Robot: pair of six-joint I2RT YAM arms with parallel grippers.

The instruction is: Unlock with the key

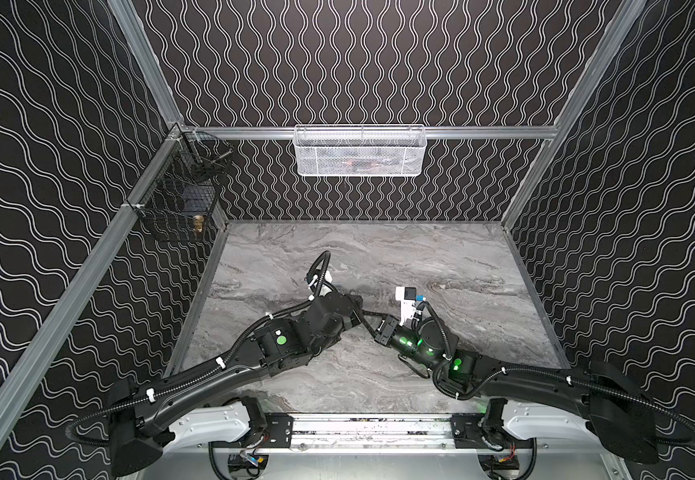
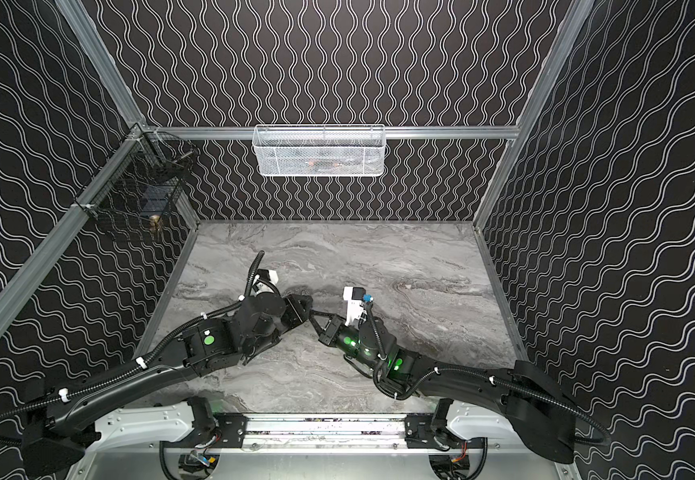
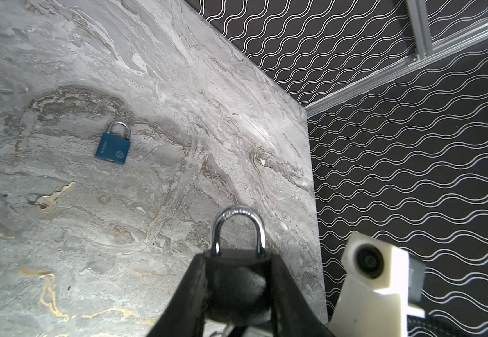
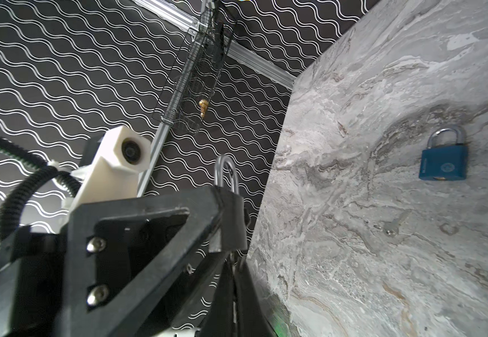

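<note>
A black padlock (image 3: 237, 264) with a silver shackle (image 3: 238, 216) is clamped between the fingers of my left gripper (image 3: 238, 256), held above the table. The right wrist view shows the same shackle (image 4: 226, 172) rising over the left gripper's fingers (image 4: 225, 221). My right gripper (image 4: 232, 261) is shut, its tips right under the padlock's underside. A sliver of silver metal, the key (image 3: 224, 330), shows below the lock. In both top views the two grippers (image 1: 363, 313) (image 2: 313, 313) meet mid-table and hide lock and key.
A blue padlock (image 3: 113, 148) (image 4: 444, 163) and a loose second key (image 3: 50, 200) lie on the marble table (image 1: 441, 257). A white mesh basket (image 1: 360, 151) hangs on the back wall. A black wire basket (image 1: 179, 199) hangs at the left corner.
</note>
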